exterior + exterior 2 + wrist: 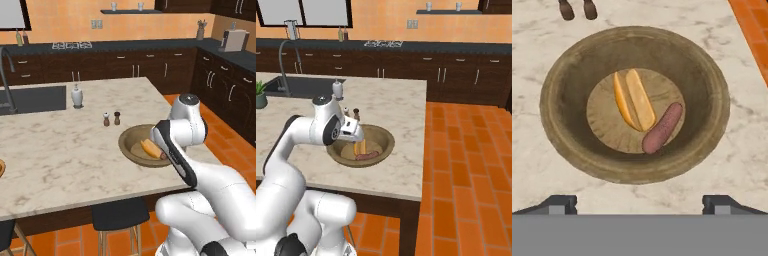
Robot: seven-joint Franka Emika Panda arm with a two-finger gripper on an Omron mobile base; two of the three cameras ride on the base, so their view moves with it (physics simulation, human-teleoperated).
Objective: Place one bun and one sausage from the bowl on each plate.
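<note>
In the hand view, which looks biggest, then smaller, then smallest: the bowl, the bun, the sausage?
1. The bowl, biggest by far.
2. The bun.
3. The sausage, slimmer and a bit shorter than the bun, though their lengths look close.

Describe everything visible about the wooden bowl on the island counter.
The bowl is wide, shallow and round, olive-brown wood with a thick rim and a paler flat floor. It sits upright on the marble counter near its right end, just in front of two small shakers. Inside lie one split bun and one reddish-brown sausage, touching each other. The open gripper hovers above it, touching nothing.
</note>
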